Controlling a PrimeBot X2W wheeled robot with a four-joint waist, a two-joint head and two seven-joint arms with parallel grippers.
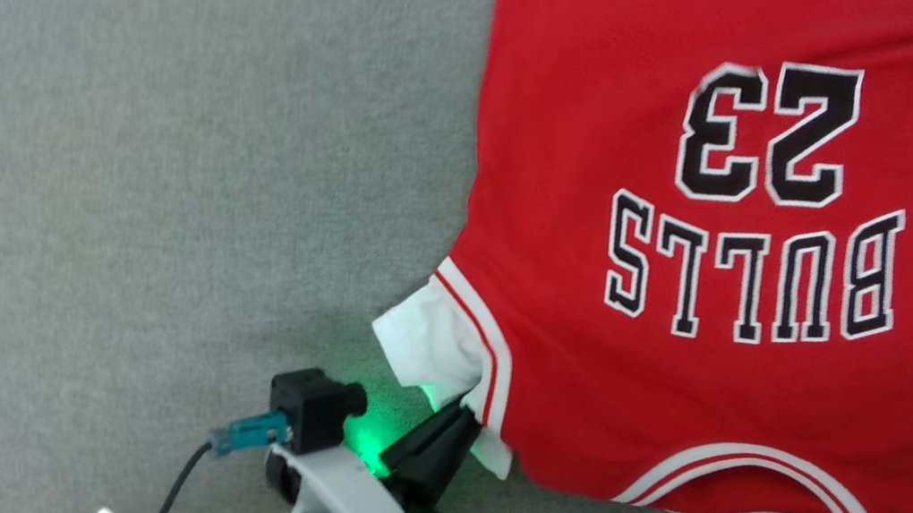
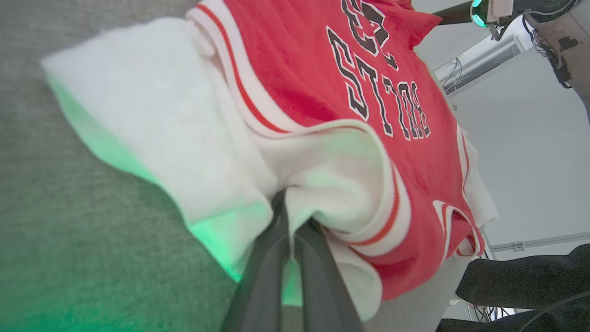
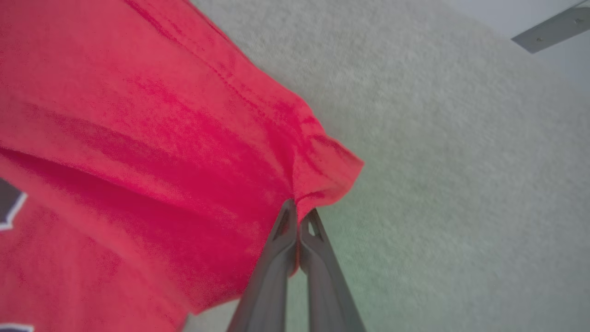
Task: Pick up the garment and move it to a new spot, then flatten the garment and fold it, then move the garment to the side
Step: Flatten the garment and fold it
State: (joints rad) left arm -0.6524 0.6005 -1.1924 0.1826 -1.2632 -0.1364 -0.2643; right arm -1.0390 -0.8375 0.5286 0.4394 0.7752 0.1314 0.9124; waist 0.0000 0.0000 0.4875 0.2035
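The red jersey shirt (image 1: 672, 125) is of a soft knit cloth, with black white-edged "BULLS 23" letters that read upside down in the head view and red-white striped trim at its openings. It lies spread mostly flat on a grey, felt-like surface (image 1: 141, 204) and takes the right half of that frame. Its short white sleeve (image 1: 424, 343) is crumpled near the lower centre. The left gripper (image 1: 467, 418) comes from the lower left, and its two long dark fingers are closed on this sleeve, just beside the striped trim; a green glow (image 1: 383, 430) falls on the cloth there. In the right wrist view the right gripper (image 3: 299, 210) pinches a red hemmed corner of the shirt, fingers pressed together, and the corner is a little wrinkled.
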